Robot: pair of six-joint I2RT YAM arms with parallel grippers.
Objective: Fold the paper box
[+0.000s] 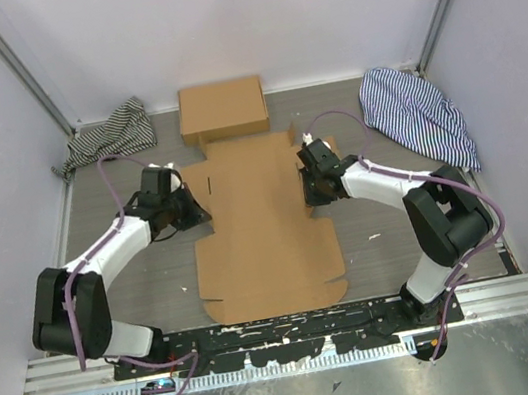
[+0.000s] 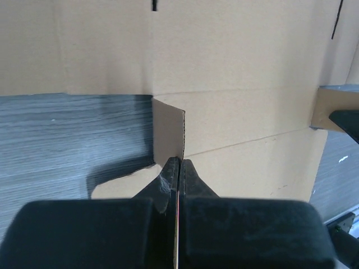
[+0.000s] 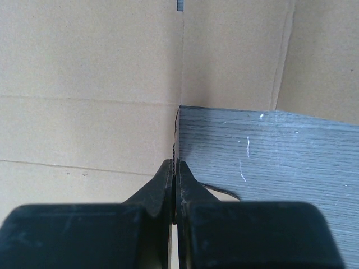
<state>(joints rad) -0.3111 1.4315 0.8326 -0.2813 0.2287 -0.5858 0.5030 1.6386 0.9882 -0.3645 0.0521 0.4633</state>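
The paper box (image 1: 264,228) is a flat brown die-cut sheet in the middle of the table. My left gripper (image 1: 192,209) is at its left edge, shut on a side flap (image 2: 168,134) that stands up on edge. My right gripper (image 1: 309,190) is at its right edge, shut on the opposite side flap (image 3: 176,143), seen edge-on with its corrugation showing. The sheet's main panels (image 2: 235,56) (image 3: 84,67) lie flat on the table.
A ready-formed brown cardboard box (image 1: 222,109) stands at the back, touching the sheet's far end. A striped cloth (image 1: 111,134) lies back left, another striped cloth (image 1: 420,116) back right. Grey table (image 1: 146,278) shows on both sides of the sheet.
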